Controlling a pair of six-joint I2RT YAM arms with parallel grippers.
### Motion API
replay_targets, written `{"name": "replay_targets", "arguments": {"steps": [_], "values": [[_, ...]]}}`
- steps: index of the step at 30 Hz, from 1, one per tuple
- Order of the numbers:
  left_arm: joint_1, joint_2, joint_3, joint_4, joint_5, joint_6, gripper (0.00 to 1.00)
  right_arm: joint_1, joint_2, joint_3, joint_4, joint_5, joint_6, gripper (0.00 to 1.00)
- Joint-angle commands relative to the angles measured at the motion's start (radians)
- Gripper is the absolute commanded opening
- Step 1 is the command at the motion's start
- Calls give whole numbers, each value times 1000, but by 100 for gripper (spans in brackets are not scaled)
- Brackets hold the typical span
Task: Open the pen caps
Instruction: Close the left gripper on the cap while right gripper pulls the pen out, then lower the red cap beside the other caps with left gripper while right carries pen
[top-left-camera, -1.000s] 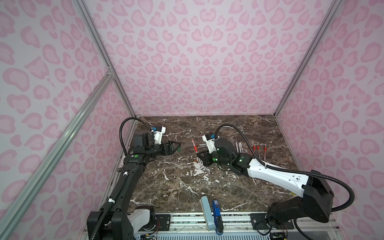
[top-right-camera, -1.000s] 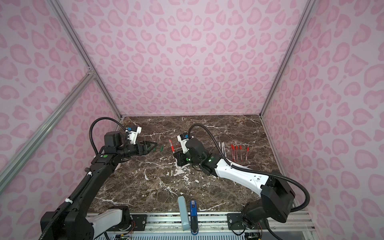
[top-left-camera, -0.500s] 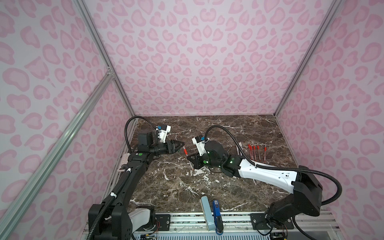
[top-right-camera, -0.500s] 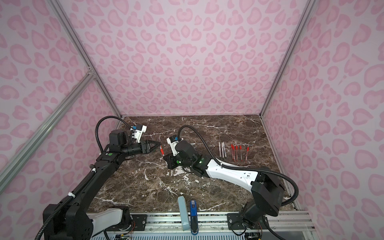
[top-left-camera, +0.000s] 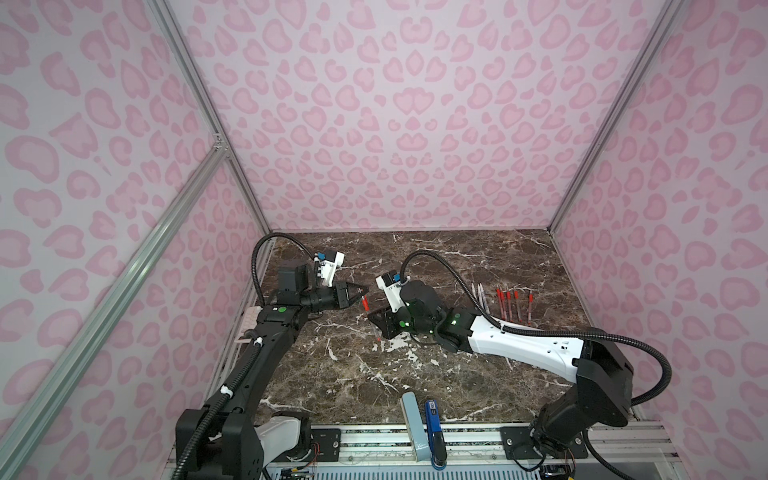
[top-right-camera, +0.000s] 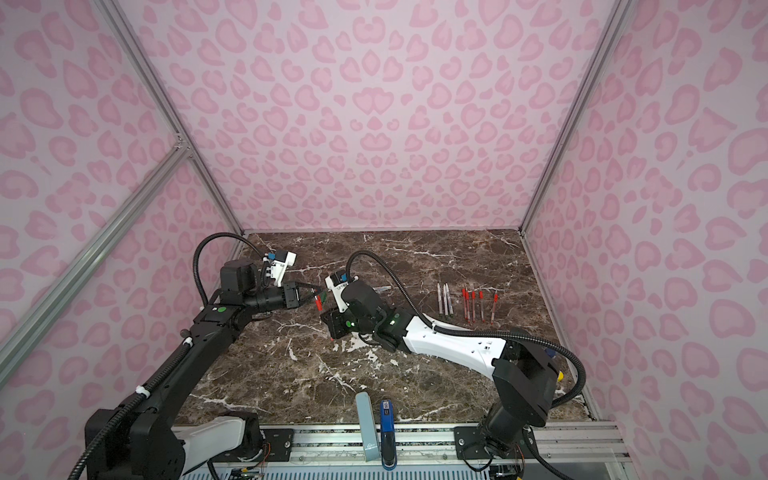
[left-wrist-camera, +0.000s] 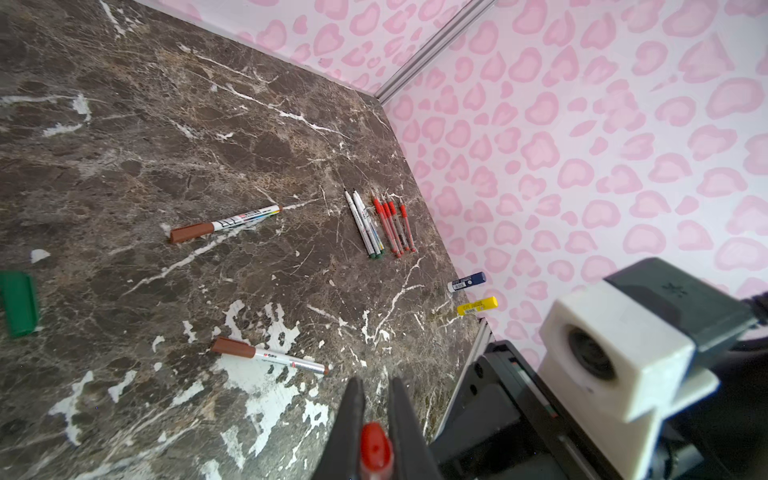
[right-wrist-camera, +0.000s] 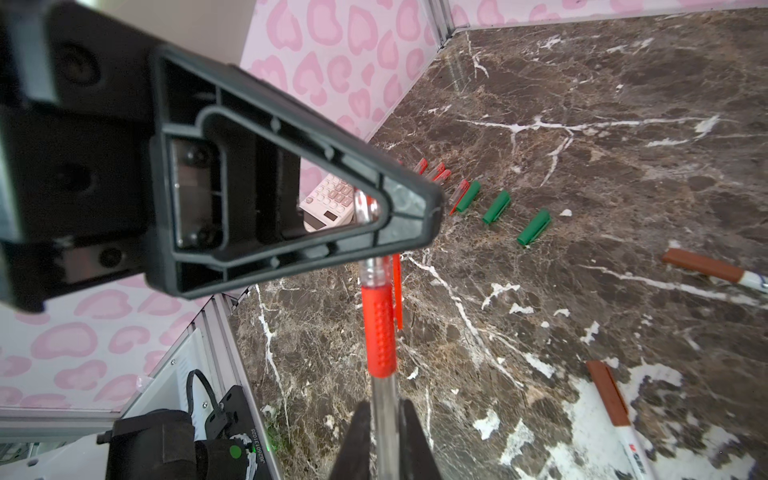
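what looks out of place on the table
One brown-capped marker and a second marker lie loose at different angles, apart from the tidy row of pens. Both still have their caps on.

green caps (right-wrist-camera: 496, 206): 3 | loose red caps (right-wrist-camera: 441, 174): 4 | brown-capped markers (left-wrist-camera: 226, 222): 2 | uncapped white markers (left-wrist-camera: 360, 224): 3 | red pens (left-wrist-camera: 387, 228): 5

Right end effector (right-wrist-camera: 384, 436) and left end effector (right-wrist-camera: 409, 220) pinch red pen (right-wrist-camera: 378, 328).
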Motion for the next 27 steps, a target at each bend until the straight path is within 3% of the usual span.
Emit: {"name": "replay_targets", "arguments": {"steps": [1, 4, 9, 16, 27], "values": [[2, -7, 0, 20, -4, 22, 4, 1, 12, 21, -11, -3, -34, 30], [1, -9, -14, 43, 8, 12, 4, -6, 40, 47, -26, -20, -52, 35], [1, -16, -5, 26, 9, 16, 4, -21, 96, 89, -41, -52, -60, 34], [4, -37, 2, -4, -19, 41, 4, -26, 134, 87, -64, -88, -61, 0], [111, -29, 114, -97, -88, 90, 4, -14, 21, -189, -17, -82, -21, 0]]}}
